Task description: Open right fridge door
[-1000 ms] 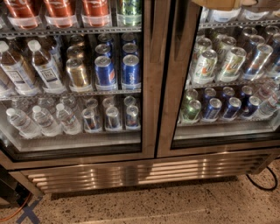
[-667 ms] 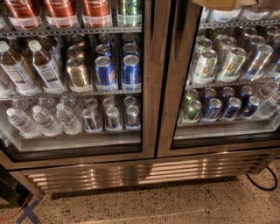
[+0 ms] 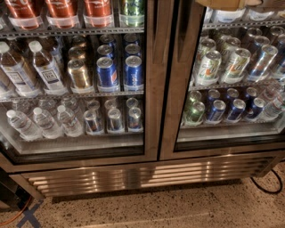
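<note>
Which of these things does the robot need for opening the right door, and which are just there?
For the job: right fridge door; gripper, at the top edge before that door.
Just there: left fridge door; blue cans; water bottles; black cable on the floor.

The right fridge door [image 3: 235,84] is clear, glossy glass in a brushed stainless-steel frame with a soft sheen. The grille [image 3: 147,174] below is ribbed, shiny metal. The floor [image 3: 178,209] looks like smooth speckled stone. The gripper [image 3: 222,3], at the top edge before that door, looks matt tan.
</note>
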Robot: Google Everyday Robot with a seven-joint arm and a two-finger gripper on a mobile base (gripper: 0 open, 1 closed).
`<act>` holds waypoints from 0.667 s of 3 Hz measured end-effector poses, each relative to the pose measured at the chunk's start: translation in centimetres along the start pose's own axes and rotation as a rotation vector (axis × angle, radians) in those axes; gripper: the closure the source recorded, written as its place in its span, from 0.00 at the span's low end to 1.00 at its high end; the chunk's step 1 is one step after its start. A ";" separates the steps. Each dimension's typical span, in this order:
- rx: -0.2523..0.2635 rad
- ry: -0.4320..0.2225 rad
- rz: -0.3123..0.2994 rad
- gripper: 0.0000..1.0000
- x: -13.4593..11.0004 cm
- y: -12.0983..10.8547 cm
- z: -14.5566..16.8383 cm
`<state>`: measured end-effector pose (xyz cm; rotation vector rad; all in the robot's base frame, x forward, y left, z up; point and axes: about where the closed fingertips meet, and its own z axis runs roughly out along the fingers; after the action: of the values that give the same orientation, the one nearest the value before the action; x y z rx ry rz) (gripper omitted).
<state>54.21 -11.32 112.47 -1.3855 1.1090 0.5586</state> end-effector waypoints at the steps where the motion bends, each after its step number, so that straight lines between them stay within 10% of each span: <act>1: 0.000 0.000 0.000 0.81 0.0 0.0 0.0; 2: 0.000 0.000 0.000 0.59 0.0 0.0 0.0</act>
<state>54.20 -11.32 112.48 -1.3856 1.1090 0.5587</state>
